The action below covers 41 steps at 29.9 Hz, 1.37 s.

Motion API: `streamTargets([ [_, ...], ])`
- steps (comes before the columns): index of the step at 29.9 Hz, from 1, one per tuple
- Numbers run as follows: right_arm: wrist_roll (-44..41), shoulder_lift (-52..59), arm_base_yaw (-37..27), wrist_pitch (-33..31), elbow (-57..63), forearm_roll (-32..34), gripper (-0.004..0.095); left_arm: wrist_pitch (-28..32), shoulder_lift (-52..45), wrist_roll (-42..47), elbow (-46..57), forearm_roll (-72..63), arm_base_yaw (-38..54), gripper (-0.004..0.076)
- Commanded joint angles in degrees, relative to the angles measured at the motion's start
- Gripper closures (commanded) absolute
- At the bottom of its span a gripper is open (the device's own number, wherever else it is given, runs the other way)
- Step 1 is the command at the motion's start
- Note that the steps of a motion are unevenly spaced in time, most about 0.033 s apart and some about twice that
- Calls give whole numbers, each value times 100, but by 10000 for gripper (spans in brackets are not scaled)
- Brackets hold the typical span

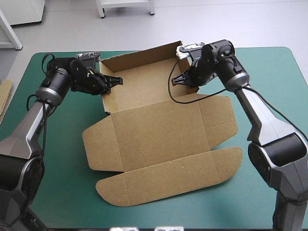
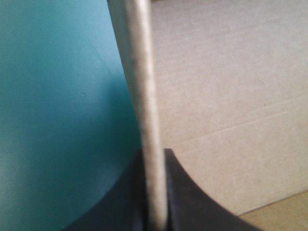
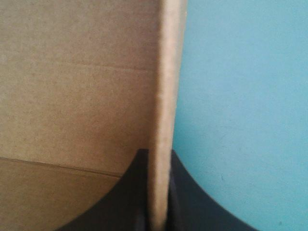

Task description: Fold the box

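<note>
Mid-fold, judging by the shape: side walls being raised and set, lid not yet dealt with

Brown box at the middle of the teal-green tabletop. Far half stood up into an open tray, with a back wall and two side walls. Near half lying flat toward the robot as the lid panel, rounded flaps spread at either end.

Left fingers all but closed on the left side wall, thin board edge pinched upright between them, teal-green cover to the outer side and the tray's inner face to the other. Right fingers likewise nearly closed, clamped on the right side wall from the opposite side of the tray.

A spare edge of brown board at the tabletop's left edge, well apart from the work.

Next, probably: keep both walls upright and square, then fold the loose flaps inward to lock them. Calls for matched, gentle pressure from both sides, without creasing the board or dragging the tray across the cover. No telling from here about the corner tabs, tucked or not
</note>
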State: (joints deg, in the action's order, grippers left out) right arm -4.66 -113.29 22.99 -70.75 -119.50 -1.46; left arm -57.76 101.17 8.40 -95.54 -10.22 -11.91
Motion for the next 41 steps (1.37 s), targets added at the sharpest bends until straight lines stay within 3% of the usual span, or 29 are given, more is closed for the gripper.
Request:
streamTargets([
  [1, 75, 337, -21, -68, -165, 146, 907, 216, -218, -95, -215, 45, -122, 733],
  [7, 15, 337, -21, -68, -115, 78, 907, -59, 101, 149, -770, 777, -462, 733],
  [20, -60, 337, -21, -68, 353, 113, 907, -1156, 1285, 20, -2651, 963, -672, 733],
  [41, -19, -119, -21, -68, 474, -66, 907, -1441, 1843, -184, -2716, 1082, -780, 732],
])
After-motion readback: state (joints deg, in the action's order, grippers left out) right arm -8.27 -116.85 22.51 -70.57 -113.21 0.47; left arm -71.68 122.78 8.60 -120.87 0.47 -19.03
